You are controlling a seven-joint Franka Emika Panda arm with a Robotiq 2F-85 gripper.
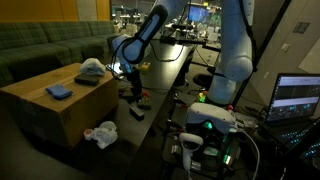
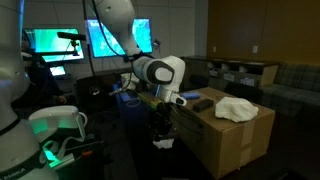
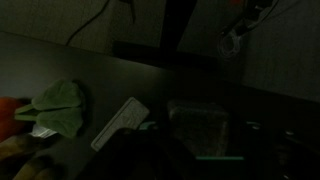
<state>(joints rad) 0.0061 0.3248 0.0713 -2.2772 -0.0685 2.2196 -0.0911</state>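
Note:
My gripper [image 1: 131, 88] hangs low beside the cardboard box [image 1: 45, 110], pointing down, in both exterior views [image 2: 162, 125]. The wrist view is very dark. In it a dark grey, mesh-patterned thing [image 3: 196, 115] lies between the jaws of the gripper [image 3: 200, 135], and I cannot make out whether they touch it. A white flat strip [image 3: 118, 122] and the green leafy top of a toy vegetable lie to the left of it. A dark item [image 1: 137, 103] sits just below the gripper.
On the box lie a blue cloth [image 1: 60, 92], a black rectangular item [image 1: 92, 68] and a white cloth [image 2: 238, 108]. A white crumpled cloth [image 1: 100, 133] lies on the table by the box. Lit monitors [image 2: 50, 40] and a laptop [image 1: 297, 98] stand nearby.

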